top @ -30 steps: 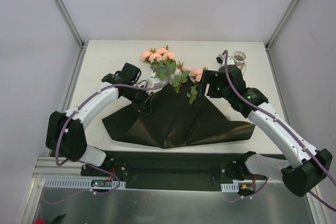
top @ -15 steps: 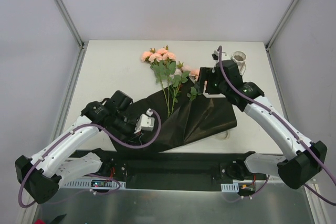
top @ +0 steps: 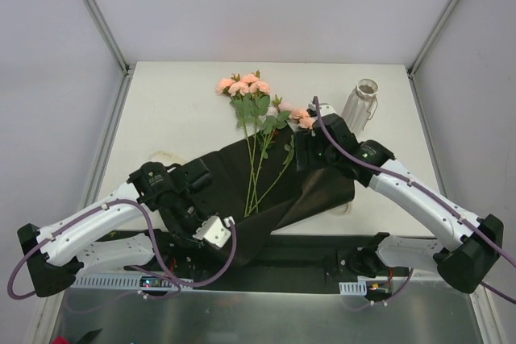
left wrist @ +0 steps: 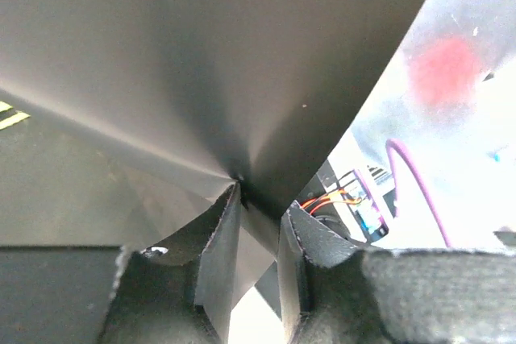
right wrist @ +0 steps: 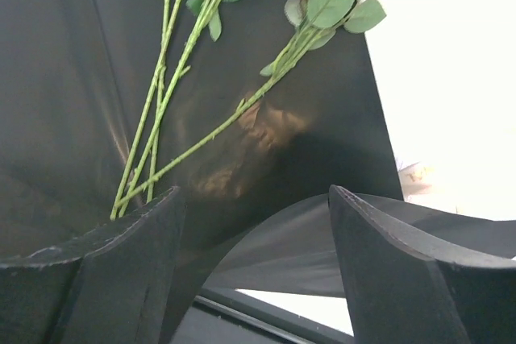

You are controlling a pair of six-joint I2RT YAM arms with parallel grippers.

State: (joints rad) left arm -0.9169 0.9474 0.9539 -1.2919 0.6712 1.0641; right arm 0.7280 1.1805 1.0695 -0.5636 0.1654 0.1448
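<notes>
Left pincer [left wrist: 256, 199] nearer, apparently on black paper [top: 322, 187].

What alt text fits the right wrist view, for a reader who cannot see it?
The open right gripper hovers over a black sheet bearing green flower stems, their leaves at the top. A fold of the sheet arches between its fingers.

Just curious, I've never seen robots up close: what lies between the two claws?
In the top view, green flower stems lie on the black sheet between the left gripper, pinching its near edge, and the open right gripper.
</notes>
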